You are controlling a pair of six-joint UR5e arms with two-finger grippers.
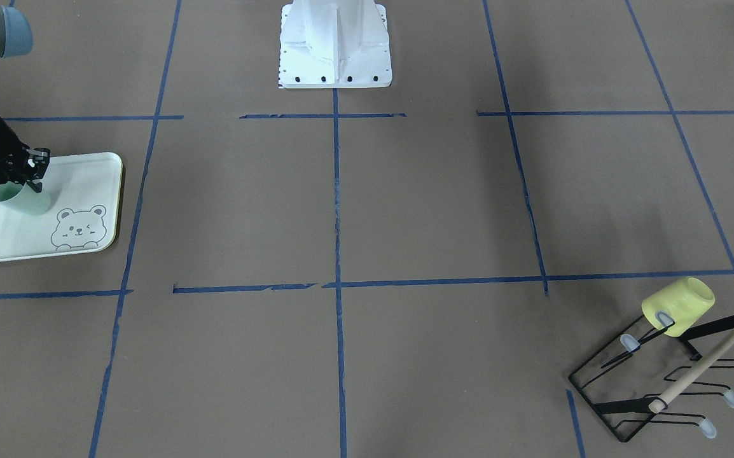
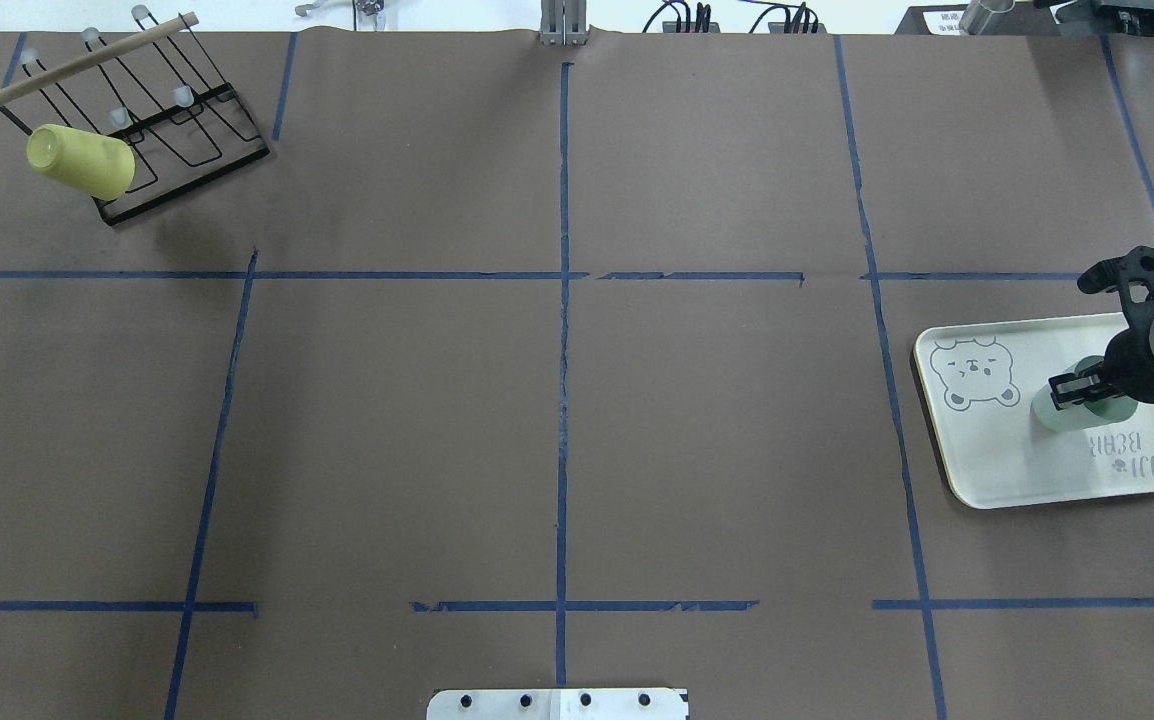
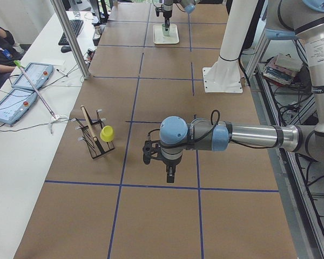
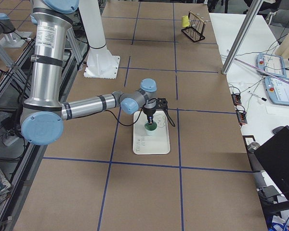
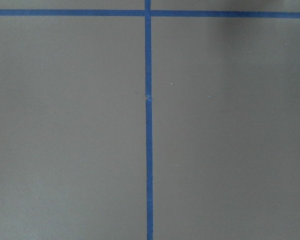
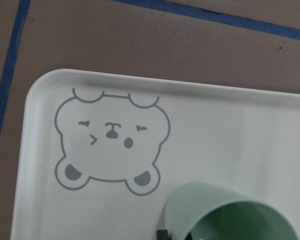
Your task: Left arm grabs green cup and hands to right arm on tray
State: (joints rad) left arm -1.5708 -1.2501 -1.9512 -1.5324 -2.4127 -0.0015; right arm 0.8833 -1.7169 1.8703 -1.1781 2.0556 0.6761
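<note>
On the pale green flat rectangular tray (image 2: 987, 450) with the grey bear drawing, at the robot's right end of the brown, blue-taped table (image 2: 557, 420), stood one small pale mint-green plastic cup (image 2: 1045, 412). It was one of two cups in sight. The other, a pale yellow plastic cup (image 1: 678, 305), hung tilted on a prong of the single black wire rack with a wooden bar (image 1: 705, 358), far off at the opposite end of the table. Two grey tubular arms showed, each with one black claw.

The green cup stood upright, its long axis vertical, its mouth facing up and its base flat on the tray. It sat between the bear's face and the lettering.

The right claw (image 2: 1072, 388) pointed straight down at the cup's rim, directly above it. In the right wrist view a dark finger tip (image 6: 162, 234) showed just outside the cup's wall. That claw was nearly closed around the wall; whether it was just starting to open could not be told.

The left claw (image 3: 170, 174) hovered over bare table, well apart from cup and tray. Its spread could not be told.
</note>
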